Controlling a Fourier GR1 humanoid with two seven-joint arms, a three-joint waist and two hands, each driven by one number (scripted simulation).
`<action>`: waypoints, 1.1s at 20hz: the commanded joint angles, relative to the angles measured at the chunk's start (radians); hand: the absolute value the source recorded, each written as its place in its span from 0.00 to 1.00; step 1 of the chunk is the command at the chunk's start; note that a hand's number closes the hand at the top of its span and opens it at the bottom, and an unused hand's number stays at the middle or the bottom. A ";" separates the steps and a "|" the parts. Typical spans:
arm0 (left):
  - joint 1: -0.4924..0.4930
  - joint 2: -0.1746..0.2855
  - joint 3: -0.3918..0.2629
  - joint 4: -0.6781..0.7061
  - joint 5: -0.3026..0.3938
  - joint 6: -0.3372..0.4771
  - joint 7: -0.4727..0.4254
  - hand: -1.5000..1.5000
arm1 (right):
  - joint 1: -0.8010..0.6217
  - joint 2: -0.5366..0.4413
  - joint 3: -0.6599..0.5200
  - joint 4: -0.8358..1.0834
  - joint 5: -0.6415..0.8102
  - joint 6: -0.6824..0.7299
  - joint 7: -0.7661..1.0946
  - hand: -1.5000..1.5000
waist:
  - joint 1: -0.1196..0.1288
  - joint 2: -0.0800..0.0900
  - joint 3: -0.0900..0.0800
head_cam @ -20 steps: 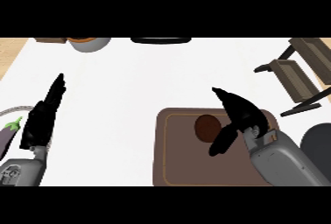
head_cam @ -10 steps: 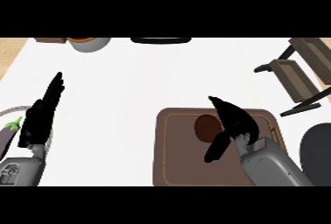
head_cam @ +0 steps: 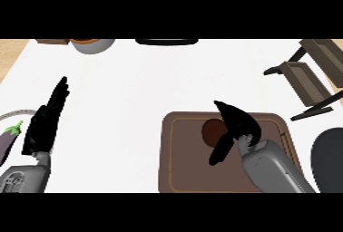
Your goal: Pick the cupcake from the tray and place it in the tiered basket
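White kitchen counter carries a brown rectangular tray at near right and a dark wooden tiered basket at far right. The black right hand hangs over the tray, fingers released, just beside the round brown cupcake lying on the tray. The black left hand rests near left, fingers straight.

purple eggplant, grey bowl, white counter

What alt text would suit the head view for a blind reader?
The robot's right hand hovers open over a brown tray, beside a brown cupcake. Its left hand rests open at left; a tiered basket stands at upper right.
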 commanded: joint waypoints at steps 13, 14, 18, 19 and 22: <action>-0.025 -0.033 0.031 0.016 -0.022 -0.040 0.000 0.50 | -0.058 0.085 0.003 0.192 0.034 0.199 -0.104 1.00 | 0.006 0.001 0.000; -0.033 -0.013 0.070 0.069 0.001 -0.055 -0.039 0.50 | -0.042 0.086 0.049 0.166 0.091 0.159 -0.140 1.00 | 0.002 0.001 0.000; -0.002 -0.027 0.072 0.013 -0.021 -0.059 -0.023 0.50 | -0.023 0.109 0.019 0.158 0.162 0.135 -0.167 1.00 | 0.000 0.000 0.000; 0.025 -0.040 0.059 -0.009 -0.041 -0.051 -0.037 0.50 | 0.006 0.088 -0.032 0.151 0.143 0.142 -0.180 1.00 | -0.001 0.000 0.000; -0.006 -0.002 0.096 0.039 -0.016 -0.083 -0.045 0.50 | 0.030 0.162 -0.050 0.078 0.108 0.101 -0.088 1.00 | -0.003 -0.001 0.000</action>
